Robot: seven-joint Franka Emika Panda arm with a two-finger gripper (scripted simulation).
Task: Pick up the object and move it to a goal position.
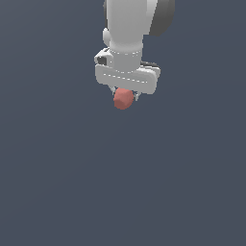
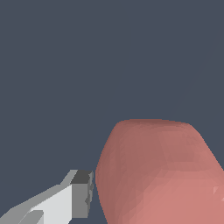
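Arm: a white Franka Panda arm [image 1: 126, 29] comes down from the top edge of the exterior view, a little right of centre, its wrist ending in a broad white hand body with dashed seams.

Gripper: the gripper [image 1: 124, 97] points downward, its short fingers mostly hidden behind the lump; only small pale tips show at either side, just below the hand body.

Gripper state: open around the object, the fingers spread on either side of it, not yet gripping.

Object: the object [image 1: 123, 99], a small salmon-red, faceted, rounded lump with a matte surface, sits directly under the hand body, far narrower than the hand is wide.

Object position: upper middle of the exterior view, its top tucked against the underside of the hand and its lower part showing clear below the fingers.

Wrist view: the object [image 2: 157, 173] fills much of the picture at close range, its facets plainly shown; one finger [image 2: 81, 194], pale grey with a dark pad at its tip, lies just beside the lump's flank, a thin gap visible between them from this angle.

Backdrop: a flat, uniform slate-blue ground [image 1: 57, 182] fills both views; whether the lump touches any surface cannot be told.
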